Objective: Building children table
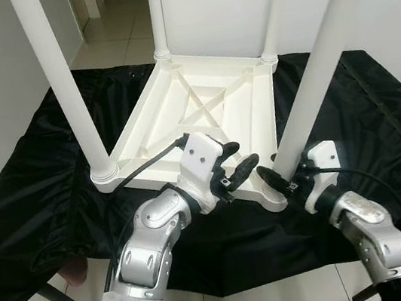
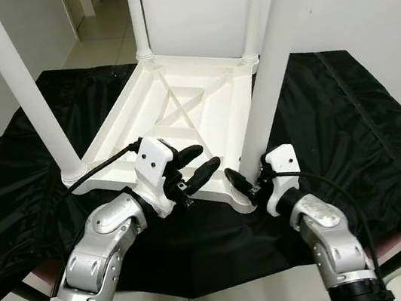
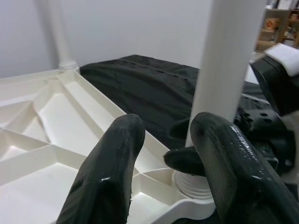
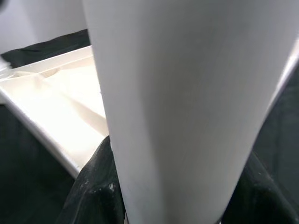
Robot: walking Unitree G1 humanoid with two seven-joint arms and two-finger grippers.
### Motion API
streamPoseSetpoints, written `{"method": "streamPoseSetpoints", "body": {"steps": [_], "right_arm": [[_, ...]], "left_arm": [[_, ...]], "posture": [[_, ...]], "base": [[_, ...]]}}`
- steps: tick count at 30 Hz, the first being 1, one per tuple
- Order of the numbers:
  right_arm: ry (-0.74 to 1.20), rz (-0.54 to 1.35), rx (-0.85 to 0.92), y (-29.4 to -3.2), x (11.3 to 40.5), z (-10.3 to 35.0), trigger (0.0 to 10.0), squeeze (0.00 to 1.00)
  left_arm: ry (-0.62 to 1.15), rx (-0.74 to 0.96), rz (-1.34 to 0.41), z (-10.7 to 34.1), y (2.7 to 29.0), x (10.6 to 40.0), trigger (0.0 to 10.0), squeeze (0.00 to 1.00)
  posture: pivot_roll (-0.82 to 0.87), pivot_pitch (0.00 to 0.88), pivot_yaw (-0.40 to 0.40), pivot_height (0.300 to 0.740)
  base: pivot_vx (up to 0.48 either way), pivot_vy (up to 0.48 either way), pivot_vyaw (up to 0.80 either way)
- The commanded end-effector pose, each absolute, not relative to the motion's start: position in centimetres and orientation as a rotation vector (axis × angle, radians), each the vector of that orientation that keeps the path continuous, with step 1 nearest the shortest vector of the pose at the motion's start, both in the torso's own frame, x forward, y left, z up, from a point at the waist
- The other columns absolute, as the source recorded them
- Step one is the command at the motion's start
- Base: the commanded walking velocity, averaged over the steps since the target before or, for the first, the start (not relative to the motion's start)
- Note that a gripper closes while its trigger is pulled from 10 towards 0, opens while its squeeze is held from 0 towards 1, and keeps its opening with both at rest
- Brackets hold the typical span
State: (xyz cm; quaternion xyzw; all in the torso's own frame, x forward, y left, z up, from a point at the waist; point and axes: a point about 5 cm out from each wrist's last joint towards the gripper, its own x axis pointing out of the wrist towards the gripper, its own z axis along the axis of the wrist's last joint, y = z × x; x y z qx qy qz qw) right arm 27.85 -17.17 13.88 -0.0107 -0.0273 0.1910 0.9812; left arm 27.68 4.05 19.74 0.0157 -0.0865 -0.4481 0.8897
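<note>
White table (image 1: 202, 112) upturned on black cloth (image 1: 33, 200) | right gripper (image 1: 279, 176) clamps near leg (image 1: 311, 79) | left gripper (image 1: 232, 167) parted beside it

Bright, even indoor light, soft shadows; head views sharp. Right wrist view: table leg (image 4: 187, 102) blurred, too close for focus.

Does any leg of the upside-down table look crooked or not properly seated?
The three far legs stand seated in their corner sockets. The near-right leg leans a little, and screw threads show at its base, so it looks not fully screwed in. The right gripper clasps it low down; the left gripper hovers open beside it.
</note>
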Motion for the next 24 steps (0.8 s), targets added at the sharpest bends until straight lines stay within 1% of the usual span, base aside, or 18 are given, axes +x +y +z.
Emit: {"method": "streamPoseSetpoints", "body": {"steps": [1,4,6,7,8,10,12,14,15,16,18,23,24], "right_arm": [[-0.025,0.211,0.002,-17.7,27.5,13.2,10.0,0.00],[-0.024,0.049,0.029,-17.6,27.2,13.3,10.0,0.00],[-0.022,-0.010,0.042,-17.6,27.0,13.4,10.0,0.00],[-0.023,-0.073,0.044,-17.3,26.8,13.3,10.0,0.00],[-0.023,-0.073,0.044,-17.3,26.8,13.3,10.0,0.00],[-0.021,-0.197,0.030,-16.9,26.2,13.1,10.0,0.00],[-0.019,-0.232,0.027,-16.8,26.0,13.0,10.0,0.00],[0.004,-0.292,0.080,-15.9,25.6,12.9,10.0,0.00],[0.004,-0.292,0.080,-15.9,25.6,12.9,10.0,0.00],[0.011,-0.287,0.093,-15.0,25.5,12.9,10.0,0.00],[0.004,-0.264,0.087,-13.9,25.5,13.1,10.0,0.00],[-0.012,-0.238,0.078,-14.0,25.5,13.5,10.0,0.00],[-0.023,-0.216,0.090,-14.2,25.5,13.6,10.0,1.00]], "left_arm": [[-0.167,0.055,-0.886,19.3,4.6,28.1,10.0,0.00],[-0.170,0.087,-0.885,19.0,5.1,28.4,10.0,0.00],[-0.172,0.094,-0.883,19.0,5.3,28.5,10.0,0.00],[-0.168,0.104,-0.875,18.8,5.5,28.7,10.0,0.00],[-0.168,0.104,-0.875,18.8,5.5,28.7,10.0,0.00],[-0.159,0.116,-0.861,18.6,5.8,29.0,10.0,0.00],[-0.157,0.118,-0.858,18.6,5.9,29.1,10.0,0.00],[-0.166,0.118,-0.861,18.8,6.0,29.0,10.0,0.00],[-0.166,0.118,-0.861,18.8,6.0,29.0,10.0,0.00],[-0.164,0.119,-0.855,18.7,6.1,29.1,10.0,0.00],[-0.160,0.115,-0.843,18.7,6.3,29.1,10.0,0.00],[-0.164,0.107,-0.841,18.6,6.2,29.2,10.0,0.00],[-0.166,0.105,-0.840,18.6,6.1,29.2,10.0,0.00]], "posture": [[-0.02,0.000,-0.019,0.740],[-0.02,0.007,-0.026,0.740],[-0.02,0.007,-0.026,0.740],[-0.01,0.015,-0.015,0.740],[-0.01,0.015,-0.015,0.740],[-0.01,0.017,-0.014,0.740],[-0.01,0.017,-0.014,0.740],[0.00,0.031,-0.018,0.740],[0.00,0.031,-0.018,0.740],[0.00,0.033,-0.011,0.740],[-0.01,0.038,-0.013,0.740],[-0.01,0.037,-0.017,0.740],[-0.01,0.033,-0.023,0.740]], "base": [[0.000,0.000,0.00],[0.000,0.000,0.00],[0.000,0.000,0.00],[0.000,0.000,0.00],[0.000,0.000,0.00],[0.000,0.000,0.00],[0.000,0.000,0.00],[0.000,0.000,0.00],[0.000,0.000,0.00],[0.000,0.000,0.00],[0.000,0.000,0.00],[0.000,0.000,0.00],[0.000,0.000,0.00]]}}
